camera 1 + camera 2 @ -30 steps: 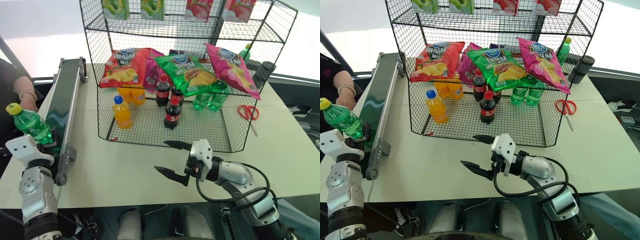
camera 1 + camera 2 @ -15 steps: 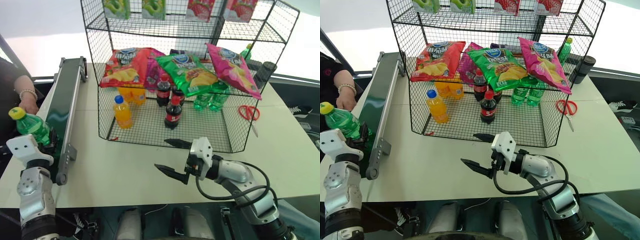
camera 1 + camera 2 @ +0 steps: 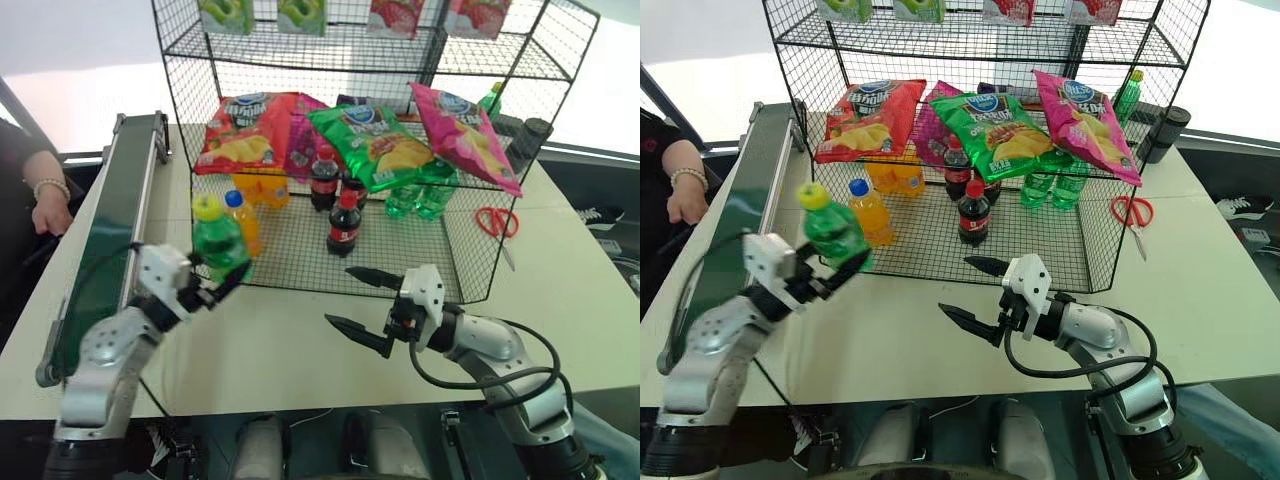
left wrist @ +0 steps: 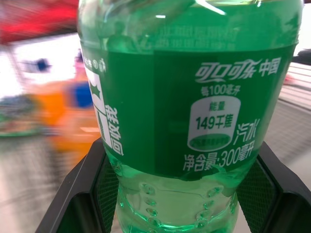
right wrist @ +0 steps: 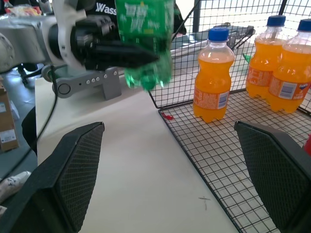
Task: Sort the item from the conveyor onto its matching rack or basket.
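The item, a clear-green soda bottle (image 3: 220, 243) with a yellow cap, stands upright in the air at the rack's front left corner, over the table. My left gripper (image 3: 218, 288) is shut on its lower body, and its black fingers (image 4: 73, 194) flank the bottle (image 4: 189, 97). The dark-green conveyor (image 3: 110, 240) runs along the table's left side, behind that arm. The black wire rack (image 3: 420, 255) fills the table's far half. My right gripper (image 3: 342, 297) hovers open and empty before the rack's front middle, pointing at the bottle (image 5: 146, 43).
The rack's bottom tier holds orange bottles (image 3: 242, 222), cola bottles (image 3: 343, 222) and green bottles (image 3: 418, 198). Chip bags (image 3: 372, 145) lie on the tier above. Red scissors (image 3: 497, 222) lie on the table to the right. A person's hand (image 3: 48, 207) rests left of the conveyor.
My left arm has swung the green bottle to the right, from over the conveyor to the rack's front left corner, still gripping it. The right gripper has stayed put, open.
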